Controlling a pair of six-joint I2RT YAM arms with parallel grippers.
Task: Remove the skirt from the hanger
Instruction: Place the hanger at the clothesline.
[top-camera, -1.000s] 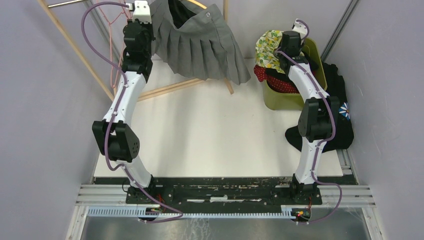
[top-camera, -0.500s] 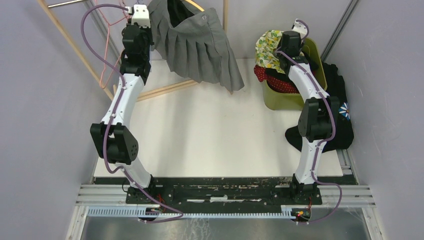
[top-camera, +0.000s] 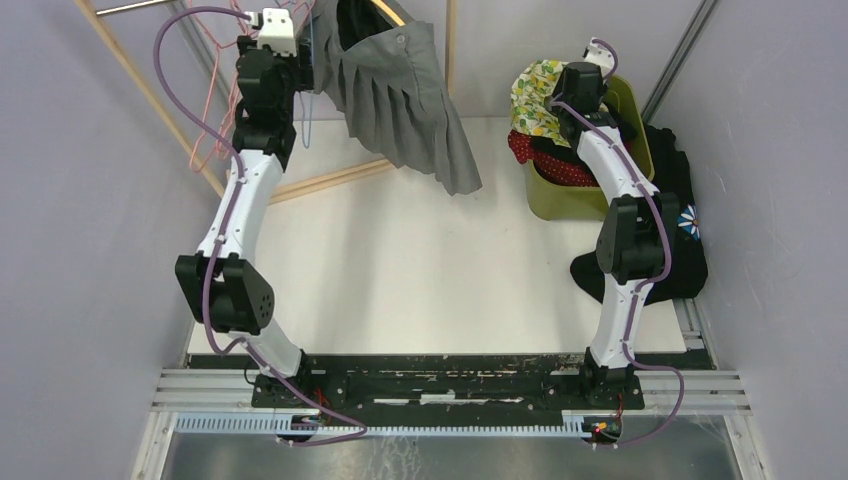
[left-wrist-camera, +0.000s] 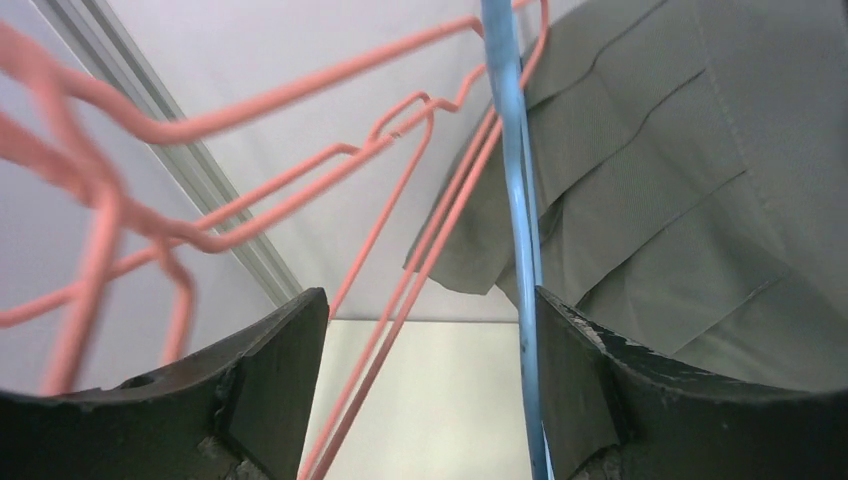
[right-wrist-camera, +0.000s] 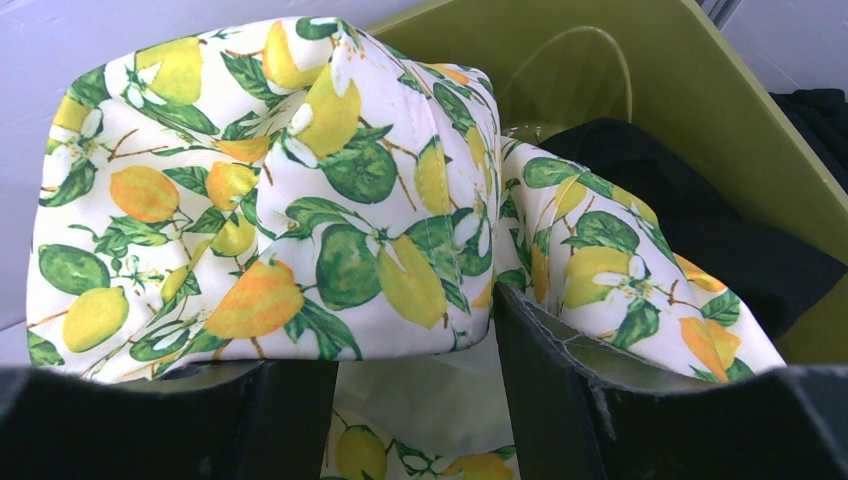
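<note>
Over the white bench's (top-camera: 420, 270) far left corner the grey skirt (top-camera: 400, 90) hangs off the rack (top-camera: 140, 90), a blue hanger wire (left-wrist-camera: 515, 200) running between the released left tool's (left-wrist-camera: 428, 310) spread jaws, seemingly ready for a fresh grip, while the right tool (right-wrist-camera: 410, 350) hovers unclenched above lemon-print cloth (right-wrist-camera: 300, 180).

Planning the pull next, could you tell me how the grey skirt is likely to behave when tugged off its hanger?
The skirt hangs in soft pleats, its hem drooping, so it is probably floppy and will sag where unsupported. The cloth looks thin, so likely light. The blue hanger beside it is slim wire and may swing.
</note>
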